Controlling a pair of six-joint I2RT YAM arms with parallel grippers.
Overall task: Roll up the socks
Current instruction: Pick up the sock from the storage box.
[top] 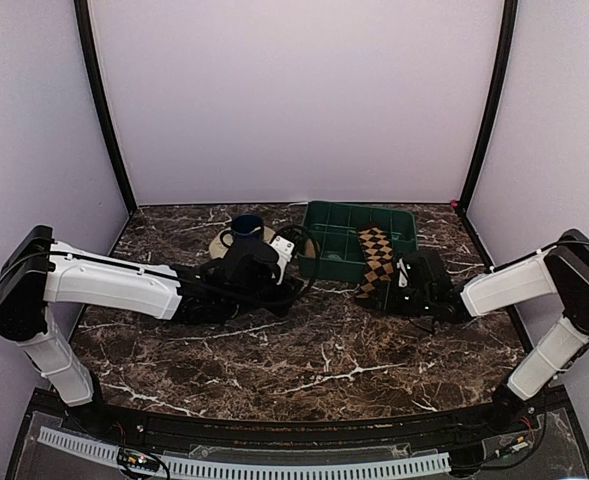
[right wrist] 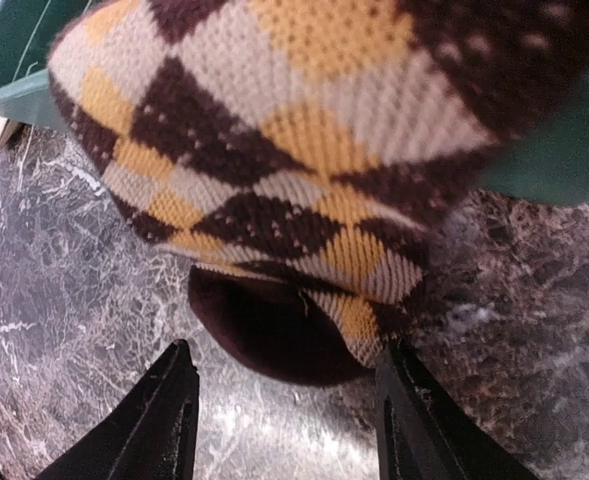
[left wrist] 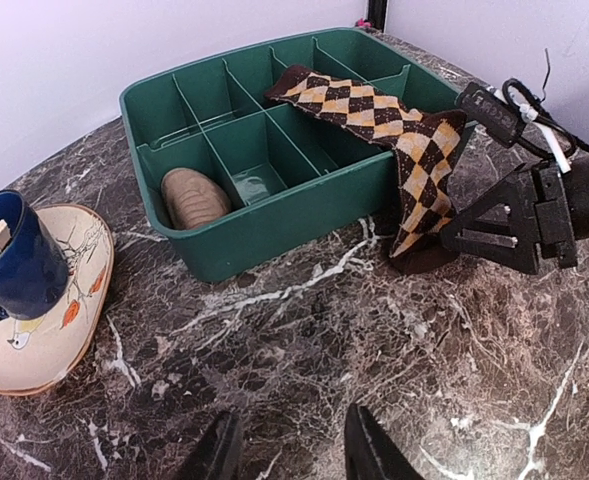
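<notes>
Argyle sock [left wrist: 374,110] is unrolled and flat, draped half in, half out of the green tray [left wrist: 274,215]. Long axis runs far-to-near in the top view, w/ a slight slant. In the L wrist view it goes diagonally from the tray's middle compartments to the front R corner, then bends over the front wall and hangs down. Far end rests on the dividers, pointing toward the back of the tray. Near end, solid dark brown, points down on the robot's side and touches the table [left wrist: 274,340] just in front of the tray wall. Can't tell if that end is toe or cuff.

R gripper [right wrist: 289,400] sits low over the table, right at the hanging end. Jaws apart. The sock's dark tip lies btwn the fingertips [right wrist: 169,400], not squeezed; the fabric keeps its round shape.

Tan sock [left wrist: 194,197] is already a short rolled bundle, in the tray's front L corner compartment. It's oval, long axis approx parallel w/ the tray's L wall.

L gripper [left wrist: 294,450] is over bare marble, in front of the tray and well apart from both socks. Jaws apart, nothing btwn them.

Off to the L of the tray: a painted plate [left wrist: 34,350] w/ a dark blue mug [left wrist: 19,265] standing on it.
</notes>
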